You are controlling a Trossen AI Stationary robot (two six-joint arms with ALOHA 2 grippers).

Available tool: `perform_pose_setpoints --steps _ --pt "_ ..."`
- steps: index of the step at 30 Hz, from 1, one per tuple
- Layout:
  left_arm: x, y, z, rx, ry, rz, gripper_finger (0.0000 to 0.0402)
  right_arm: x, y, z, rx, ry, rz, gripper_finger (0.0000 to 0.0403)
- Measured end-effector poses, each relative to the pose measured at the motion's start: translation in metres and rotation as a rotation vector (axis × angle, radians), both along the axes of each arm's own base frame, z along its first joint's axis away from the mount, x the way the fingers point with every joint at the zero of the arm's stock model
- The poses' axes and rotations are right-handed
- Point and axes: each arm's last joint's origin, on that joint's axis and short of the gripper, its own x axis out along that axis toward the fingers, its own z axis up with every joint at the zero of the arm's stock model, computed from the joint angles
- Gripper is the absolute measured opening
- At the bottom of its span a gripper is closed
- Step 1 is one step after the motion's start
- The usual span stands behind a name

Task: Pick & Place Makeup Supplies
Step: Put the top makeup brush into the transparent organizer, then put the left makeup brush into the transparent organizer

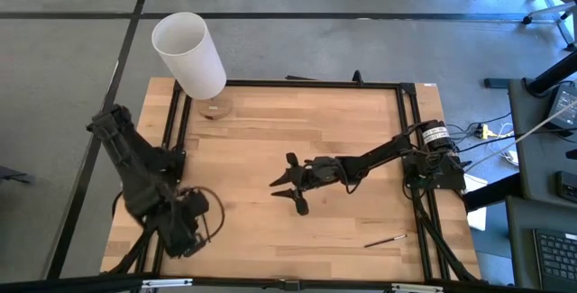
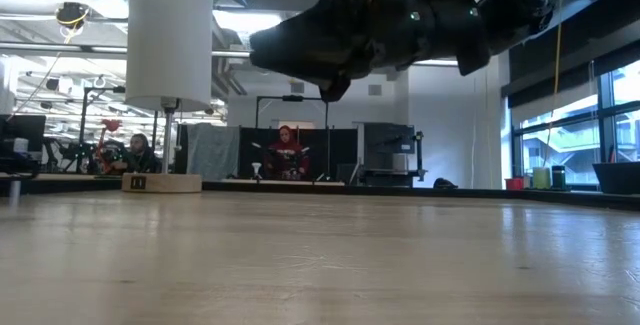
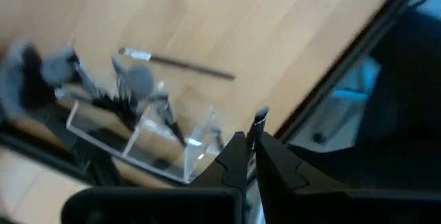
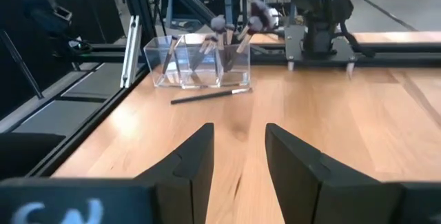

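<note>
A clear organizer (image 4: 200, 62) stands near the table's near left corner with several dark-handled makeup brushes (image 4: 227, 34) upright in it; it also shows in the left wrist view (image 3: 138, 138). One brush (image 4: 207, 96) lies flat on the table beside it (image 3: 179, 63). Another brush (image 1: 386, 239) lies near the near right corner. My left gripper (image 1: 192, 230) hovers by the organizer, shut (image 3: 249, 141) on a thin brush. My right gripper (image 1: 290, 192) is open over the table's middle, lifted clear (image 2: 400, 15), its fingers (image 4: 238, 155) pointing toward the organizer. My left gripper pinches a thin makeup brush between its two fingers; only a short light-tipped end (image 3: 258, 119) sticks out past the fingertips. The rest of the brush is hidden by the gripper itself.
A tall white cylinder (image 1: 189, 54) stands on a stand with a round wooden base (image 2: 160, 182) at the far left corner. Black frame rails (image 1: 410, 140) border the table. Bare wood (image 1: 270, 131) lies between the arms. People sit in the room behind (image 2: 287, 150).
</note>
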Motion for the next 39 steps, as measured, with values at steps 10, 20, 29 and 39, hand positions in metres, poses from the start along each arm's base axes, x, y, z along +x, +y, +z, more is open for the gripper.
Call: perform_pose_setpoints --steps 10,20,29,39 --pt "-0.009 -0.048 -0.047 0.131 0.145 -0.032 0.0015 0.000 0.000 0.001 0.006 -0.012 -0.001 0.0131" --pt "-0.004 -0.058 -0.067 0.139 0.271 0.062 0.0083 0.000 0.000 0.004 0.019 -0.039 -0.001 0.0131" --pt "0.004 -0.037 -0.044 0.055 0.309 0.206 0.0160 0.001 -0.002 0.006 0.020 -0.057 -0.007 0.0131" --pt "0.053 0.016 -0.018 -0.002 0.181 0.656 0.0158 0.004 -0.025 0.008 0.081 -0.066 -0.073 0.0131"
